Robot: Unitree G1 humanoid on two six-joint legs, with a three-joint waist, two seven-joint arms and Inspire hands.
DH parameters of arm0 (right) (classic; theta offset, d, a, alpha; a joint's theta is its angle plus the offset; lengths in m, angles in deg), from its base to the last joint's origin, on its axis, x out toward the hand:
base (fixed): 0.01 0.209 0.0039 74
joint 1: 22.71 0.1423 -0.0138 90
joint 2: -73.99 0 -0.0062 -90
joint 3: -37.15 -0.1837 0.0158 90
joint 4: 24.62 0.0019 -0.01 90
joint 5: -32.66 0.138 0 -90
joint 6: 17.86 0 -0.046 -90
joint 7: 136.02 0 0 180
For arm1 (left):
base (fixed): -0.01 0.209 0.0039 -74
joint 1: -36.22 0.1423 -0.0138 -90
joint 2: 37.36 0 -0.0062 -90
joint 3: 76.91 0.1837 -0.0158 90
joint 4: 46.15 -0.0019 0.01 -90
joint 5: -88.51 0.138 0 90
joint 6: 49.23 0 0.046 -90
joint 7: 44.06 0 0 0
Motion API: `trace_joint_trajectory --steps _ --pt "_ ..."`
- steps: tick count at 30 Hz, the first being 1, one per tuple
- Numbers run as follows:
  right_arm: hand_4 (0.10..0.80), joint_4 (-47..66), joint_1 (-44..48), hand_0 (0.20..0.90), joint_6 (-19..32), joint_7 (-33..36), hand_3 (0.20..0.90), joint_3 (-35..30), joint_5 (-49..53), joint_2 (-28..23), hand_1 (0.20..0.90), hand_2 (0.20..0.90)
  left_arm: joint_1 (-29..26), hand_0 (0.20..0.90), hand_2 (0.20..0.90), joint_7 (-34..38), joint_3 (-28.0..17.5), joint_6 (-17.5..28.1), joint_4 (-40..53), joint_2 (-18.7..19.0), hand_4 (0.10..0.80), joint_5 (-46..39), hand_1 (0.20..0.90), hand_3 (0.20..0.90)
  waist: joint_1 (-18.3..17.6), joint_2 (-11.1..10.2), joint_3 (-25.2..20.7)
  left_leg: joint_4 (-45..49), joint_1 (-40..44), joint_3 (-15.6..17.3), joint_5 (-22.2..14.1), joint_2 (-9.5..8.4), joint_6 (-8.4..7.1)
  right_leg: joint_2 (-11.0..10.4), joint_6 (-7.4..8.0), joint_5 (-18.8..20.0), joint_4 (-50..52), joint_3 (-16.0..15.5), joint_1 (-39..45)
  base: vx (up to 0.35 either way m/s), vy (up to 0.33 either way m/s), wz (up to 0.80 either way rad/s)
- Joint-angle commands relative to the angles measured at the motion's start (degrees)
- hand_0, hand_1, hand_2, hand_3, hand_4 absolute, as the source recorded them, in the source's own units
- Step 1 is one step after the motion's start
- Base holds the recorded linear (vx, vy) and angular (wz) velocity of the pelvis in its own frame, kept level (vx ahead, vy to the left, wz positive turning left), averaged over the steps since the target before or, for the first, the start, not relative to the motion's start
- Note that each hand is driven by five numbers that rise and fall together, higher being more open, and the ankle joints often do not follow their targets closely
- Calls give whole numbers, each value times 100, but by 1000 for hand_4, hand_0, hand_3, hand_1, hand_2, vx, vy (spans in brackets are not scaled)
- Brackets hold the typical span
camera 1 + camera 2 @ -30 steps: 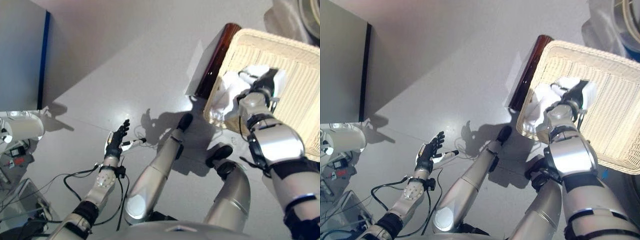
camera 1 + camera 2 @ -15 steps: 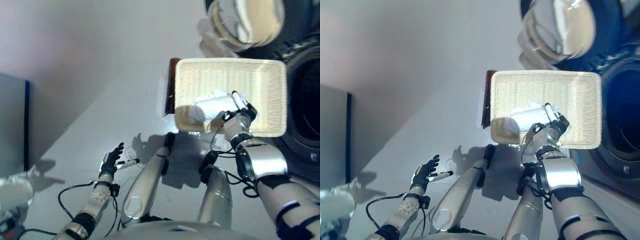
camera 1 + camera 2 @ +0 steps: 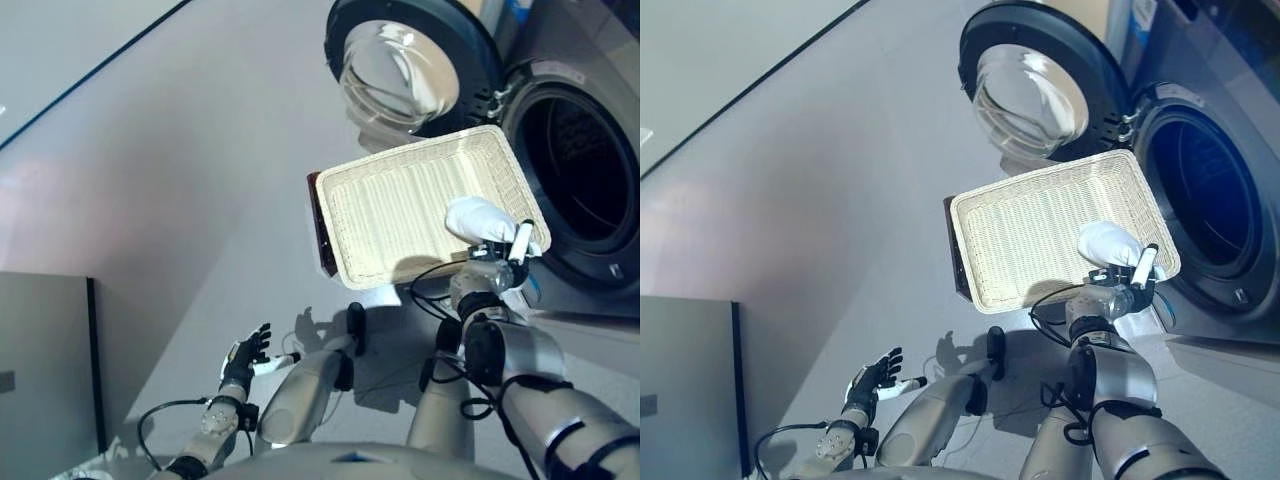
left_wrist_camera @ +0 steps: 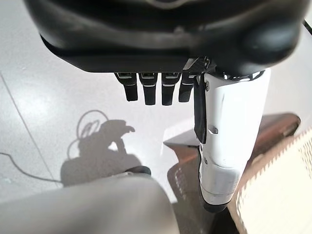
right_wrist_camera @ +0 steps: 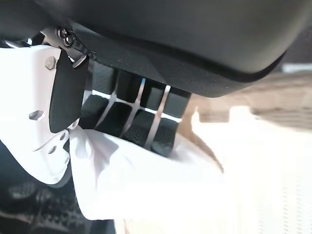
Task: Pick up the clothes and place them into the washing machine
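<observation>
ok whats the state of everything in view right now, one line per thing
washing machine door: swung fully open
washing machine drum: opening clear, inside too dark to tell
wicker basket: upright on the floor, only the white cloth over it
white cloth: bunched, gripped over the basket's corner nearest the drum
right robot hand: curled shut on the white cloth
left robot hand: open, fingers straight, holding nothing

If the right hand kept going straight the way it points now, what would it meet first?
The right hand, shut on the white cloth at the basket's near corner, points mostly down toward the basket. Probably the basket comes first, though depth is unclear.
</observation>
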Motion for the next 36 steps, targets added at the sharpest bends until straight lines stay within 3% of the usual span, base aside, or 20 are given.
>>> trace_joint_trajectory --steps 1,4,18,25,30,36 --pt "800 -339 653 900 -245 285 900 837 -1355 -936 900 900 -80 900 900 150 -110 172 -159 15 800 90 900 900 65 97 38 219 -457 -228 -138 86 -472 150 -80 -68 -478 -11 251 -24 -14 -14" --pt "800 -784 1009 900 -704 252 900 1470 -1946 -1145 900 900 -139 900 900 216 -140 155 -159 46 800 279 900 900 83 78 57 237 -508 -187 -130 111 -480 170 -103 -14 -446 32 133 -20 -22 -18" --pt "800 -1224 1451 900 -1458 -108 900 2517 -2836 -1006 900 900 -72 900 900 213 -680 50 30 403 800 375 900 900 212 -203 92 403 -710 -288 -159 105 -518 153 -201 3 -343 -60 74 -5 -18 5" --pt "800 -664 1462 900 -1574 -477 900 3289 -3502 -568 900 900 -53 900 900 52 -1059 49 11 550 800 227 900 900 236 -597 180 547 -747 -354 -181 154 -525 192 -238 48 -320 -109 128 0 -6 3" --pt "800 -587 1548 900 -1633 -592 900 3485 -3650 -509 900 900 -67 900 900 -15 -1249 32 -159 621 800 207 900 900 226 -846 212 613 -732 -419 -205 182 -532 218 -254 45 -335 -172 214 14 -23 4" --pt "800 -760 1754 900 -1907 -442 900 4091 -4901 -464 900 900 -105 900 900 10 -1548 -32 -291 763 800 277 900 900 254 -1231 219 648 -649 -513 -218 227 -542 286 -269 83 -420 -270 406 18 -43 12"
